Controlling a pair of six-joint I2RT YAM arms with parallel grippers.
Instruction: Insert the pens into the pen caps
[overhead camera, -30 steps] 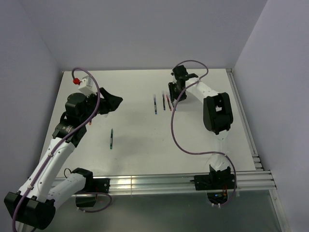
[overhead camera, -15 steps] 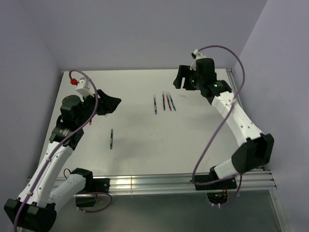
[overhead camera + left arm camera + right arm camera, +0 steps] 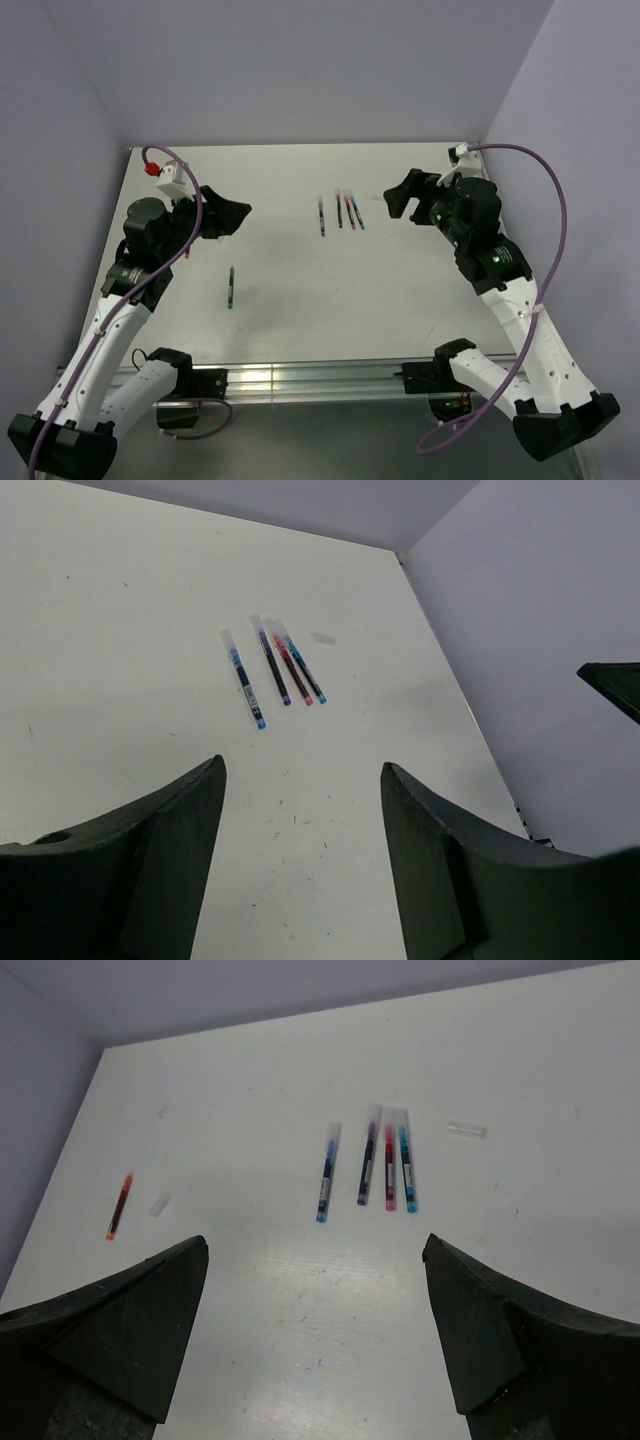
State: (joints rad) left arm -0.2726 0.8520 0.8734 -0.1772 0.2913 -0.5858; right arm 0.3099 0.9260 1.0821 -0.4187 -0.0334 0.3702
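Several pens lie side by side at the table's middle back: a blue one (image 3: 321, 215) (image 3: 326, 1175) (image 3: 245, 678), a dark purple one (image 3: 366, 1160), a red one (image 3: 389, 1165) and a teal one (image 3: 406, 1165), each with a pale translucent far end. A green pen (image 3: 230, 287) lies alone nearer the left arm. In the right wrist view an orange pen (image 3: 118, 1206) lies far left beside a loose pen cap (image 3: 159, 1204); another pen cap (image 3: 466, 1130) (image 3: 323, 638) lies right of the row. My left gripper (image 3: 238, 213) (image 3: 302, 768) and right gripper (image 3: 402, 197) (image 3: 315, 1242) both hover open and hold nothing.
The white table (image 3: 290, 320) is walled at the back and both sides. An aluminium rail (image 3: 320, 378) runs along the near edge, carrying both arm bases. A purple cable (image 3: 555, 210) loops off the right arm.
The right arm has risen high from the pen row and shifted a little toward the right side, and its jaws have spread wide. The left arm has barely shifted.
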